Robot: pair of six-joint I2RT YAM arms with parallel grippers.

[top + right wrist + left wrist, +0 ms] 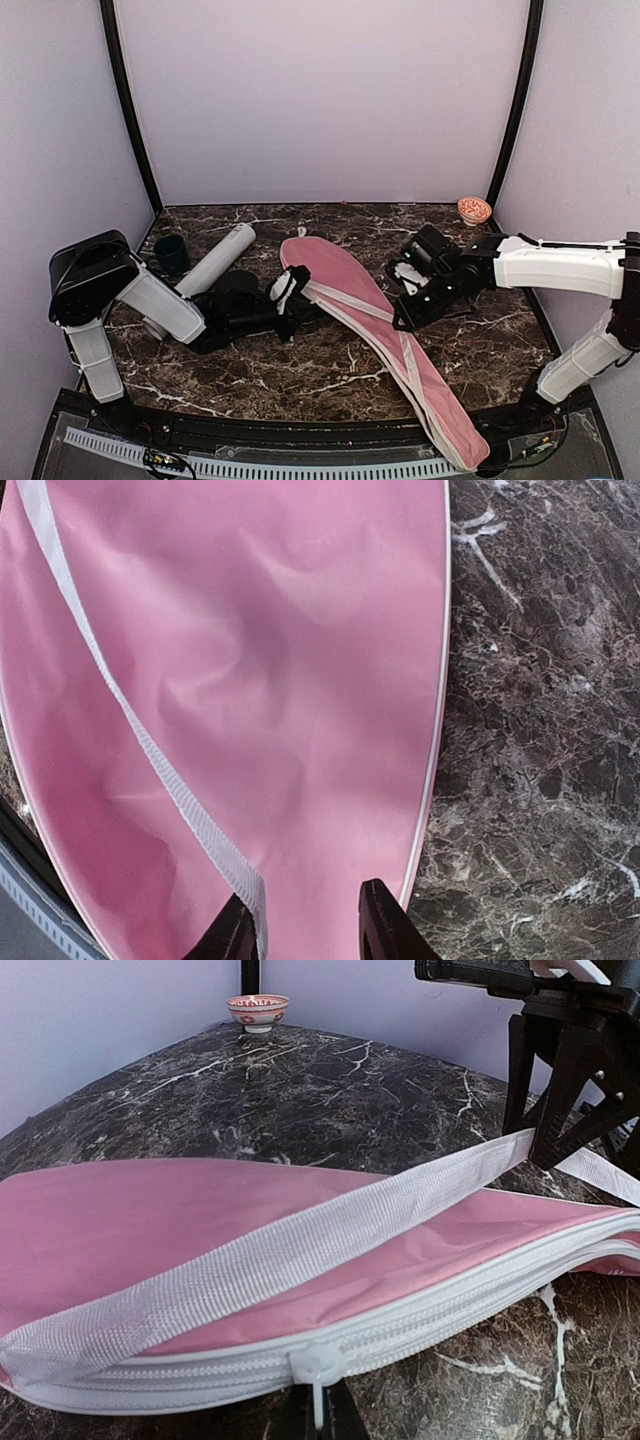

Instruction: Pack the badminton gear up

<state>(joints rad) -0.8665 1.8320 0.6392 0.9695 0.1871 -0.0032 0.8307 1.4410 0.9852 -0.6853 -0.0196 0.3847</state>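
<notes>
At the left gripper (320,1408), closed jaws appear clamped on the white zipper pull (318,1368) of the pink cover (350,305). The right gripper (305,930) is held over the cover, jaws parted, the white strap (150,750) beside one finger. The cover's contents are hidden. Its narrow end is hung past the table (300,370) at the near edge. A grey tube (215,262) and green cup (171,253) are seen left, a bowl (474,209) back right.

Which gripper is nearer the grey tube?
Left. The left gripper, holding the zipper pull, is just right of the grey tube; the right gripper is over the pink cover.
</notes>
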